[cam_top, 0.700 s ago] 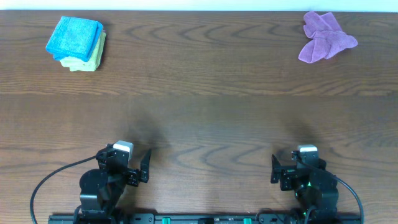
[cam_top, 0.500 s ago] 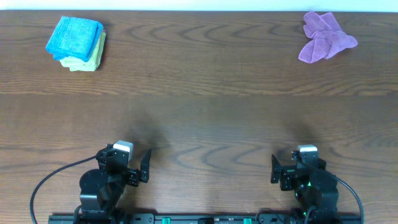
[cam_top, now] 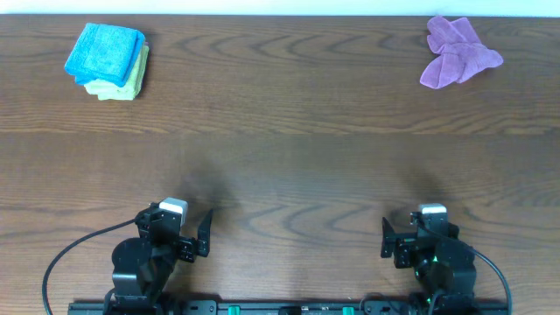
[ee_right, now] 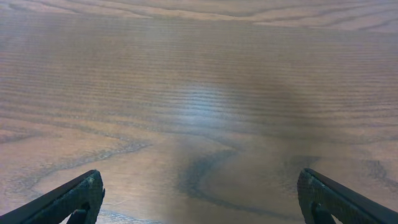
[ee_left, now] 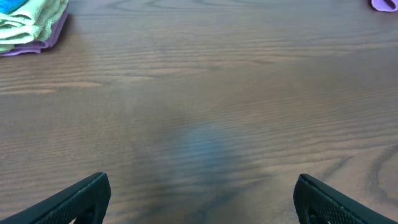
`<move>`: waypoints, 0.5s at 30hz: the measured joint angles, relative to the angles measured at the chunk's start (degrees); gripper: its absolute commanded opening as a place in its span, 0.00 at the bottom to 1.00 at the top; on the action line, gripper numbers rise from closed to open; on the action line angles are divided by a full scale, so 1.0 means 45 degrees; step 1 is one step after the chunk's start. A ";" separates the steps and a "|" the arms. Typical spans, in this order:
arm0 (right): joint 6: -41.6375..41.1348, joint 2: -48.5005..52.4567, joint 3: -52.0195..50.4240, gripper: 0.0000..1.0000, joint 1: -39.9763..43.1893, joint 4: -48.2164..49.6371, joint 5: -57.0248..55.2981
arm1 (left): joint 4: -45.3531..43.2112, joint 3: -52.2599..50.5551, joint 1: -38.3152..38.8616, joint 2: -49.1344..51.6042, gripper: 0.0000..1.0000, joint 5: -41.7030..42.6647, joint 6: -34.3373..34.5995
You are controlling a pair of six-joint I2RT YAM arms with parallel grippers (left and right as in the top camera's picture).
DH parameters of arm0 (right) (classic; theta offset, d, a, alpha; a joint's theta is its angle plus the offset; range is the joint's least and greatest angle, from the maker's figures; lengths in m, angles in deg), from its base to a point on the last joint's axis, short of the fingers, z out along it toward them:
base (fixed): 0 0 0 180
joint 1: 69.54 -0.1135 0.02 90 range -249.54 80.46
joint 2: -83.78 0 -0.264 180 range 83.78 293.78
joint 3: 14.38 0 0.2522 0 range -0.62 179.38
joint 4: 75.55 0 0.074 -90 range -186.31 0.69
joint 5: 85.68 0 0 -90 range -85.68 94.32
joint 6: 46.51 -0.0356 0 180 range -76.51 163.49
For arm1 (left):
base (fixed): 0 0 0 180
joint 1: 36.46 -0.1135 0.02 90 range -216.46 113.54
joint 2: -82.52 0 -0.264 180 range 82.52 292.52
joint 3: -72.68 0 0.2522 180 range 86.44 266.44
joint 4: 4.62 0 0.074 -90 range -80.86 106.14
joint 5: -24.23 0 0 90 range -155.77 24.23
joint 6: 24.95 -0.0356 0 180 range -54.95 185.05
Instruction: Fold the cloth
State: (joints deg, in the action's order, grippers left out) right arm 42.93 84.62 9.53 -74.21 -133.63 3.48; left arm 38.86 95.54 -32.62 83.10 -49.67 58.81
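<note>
The cloth (cam_top: 458, 52) is purple and lies crumpled in a heap at the far right corner of the table. A sliver of it (ee_left: 385, 4) shows at the top right edge of the left wrist view. My left gripper (cam_top: 175, 229) rests at the near left edge, far from the cloth, open with only bare wood between its fingers (ee_left: 202, 193). At the near right edge my right gripper (cam_top: 420, 236) is likewise open over bare table (ee_right: 200, 193), well short of the cloth.
A bright blue folded cloth (cam_top: 105, 48) lies on a yellow-green folded one (cam_top: 118, 87) at the far left corner. The same stack (ee_left: 31, 25) shows at the top left of the left wrist view. The brown wooden table (cam_top: 289, 166) spans the view.
</note>
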 measured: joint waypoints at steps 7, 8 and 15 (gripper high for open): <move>0.0000 0.0000 0.0000 0.99 0.0000 0.0005 0.0000 | 0.0000 0.0000 0.0000 0.0000 0.95 0.0000 0.0000; 0.0000 0.0000 0.0000 0.99 0.0000 0.0000 0.0000 | 0.0000 0.0000 0.0000 0.0000 0.95 0.0000 0.0000; 0.0000 0.0000 0.0000 0.99 0.0000 0.0000 0.0000 | 0.0000 0.0000 0.0000 0.0000 0.95 0.0000 0.0000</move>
State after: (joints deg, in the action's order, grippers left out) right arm 42.93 84.62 9.53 -74.21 -133.63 3.48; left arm 38.86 95.54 -32.62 83.10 -49.67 58.81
